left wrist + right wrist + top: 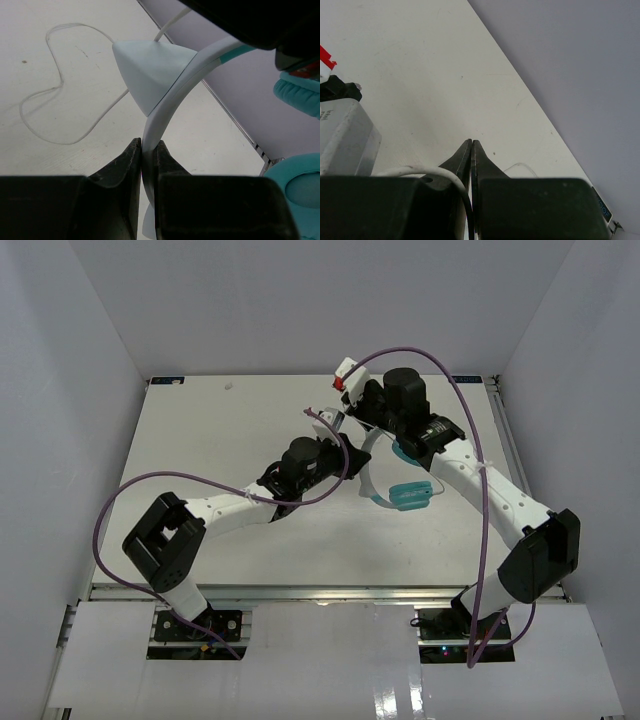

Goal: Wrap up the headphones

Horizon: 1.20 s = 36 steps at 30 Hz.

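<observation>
The headphones have two teal ear cups, one [412, 495] hanging free, one tucked under my right arm, and a pale headband [366, 478]. My left gripper [352, 455] is shut on that headband; in the left wrist view the band [175, 95] rises from between the fingertips of the left gripper [146, 145], with the teal cups [297, 90] at the right. The thin white cord [105, 112] lies in loops on the table. My right gripper [350, 410] is just behind the headphones. In the right wrist view it [471, 142] is shut with the white cord [435, 171] running into its jaws.
Purple arm cables [455, 380] [110, 510] arc over the right arm and beside the left arm. Grey walls close the table on three sides. The left wrist's white camera block [345, 135] sits close to the right gripper. A pale wedge-shaped piece [147, 70] touches the headband.
</observation>
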### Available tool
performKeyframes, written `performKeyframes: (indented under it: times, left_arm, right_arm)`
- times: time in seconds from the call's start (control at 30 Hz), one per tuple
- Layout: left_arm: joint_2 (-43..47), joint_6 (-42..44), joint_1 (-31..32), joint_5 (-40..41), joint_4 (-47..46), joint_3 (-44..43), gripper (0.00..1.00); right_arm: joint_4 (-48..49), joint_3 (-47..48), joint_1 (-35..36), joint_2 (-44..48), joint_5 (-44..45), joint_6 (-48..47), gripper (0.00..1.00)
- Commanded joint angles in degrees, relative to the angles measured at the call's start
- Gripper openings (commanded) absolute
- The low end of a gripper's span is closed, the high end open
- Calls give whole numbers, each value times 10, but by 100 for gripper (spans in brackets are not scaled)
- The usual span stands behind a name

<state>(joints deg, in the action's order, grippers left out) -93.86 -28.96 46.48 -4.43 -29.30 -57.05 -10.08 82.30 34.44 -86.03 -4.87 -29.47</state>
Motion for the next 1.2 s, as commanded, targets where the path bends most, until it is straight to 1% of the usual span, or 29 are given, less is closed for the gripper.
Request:
performKeyframes:
  times: [0.0,0.07,0.27,0.43,0.67,0.87,0.93,1.0,1.17]
  left_arm:
    - [18,-28,3,45,-28,-28,0]
    - [22,-28,4,55,-40,-22,0]
    - [24,2,7,42,-82,-14,0]
    - [25,34,7,-2,-101,-13,0]
    - [17,53,7,-37,-97,-23,0]
    - [17,60,7,-41,-80,-36,0]
    - [18,62,7,-42,-77,-38,0]
    - [19,65,7,-43,-77,-38,0]
    - [38,73,7,-30,-83,-23,0]
  right_arm:
    - [30,15,5,-14,35,18,8]
    - [31,15,5,-17,37,21,8]
    - [25,32,5,-31,43,11,8]
    - [4,44,5,-37,20,-18,8]
    - [-30,74,6,-48,-3,-79,15]
    - [-50,82,8,-54,-14,-97,18]
    - [-60,85,13,-58,-15,-104,14]
    - [-73,91,19,-65,-15,-113,8]
    - [-101,112,23,-82,-15,-124,8]
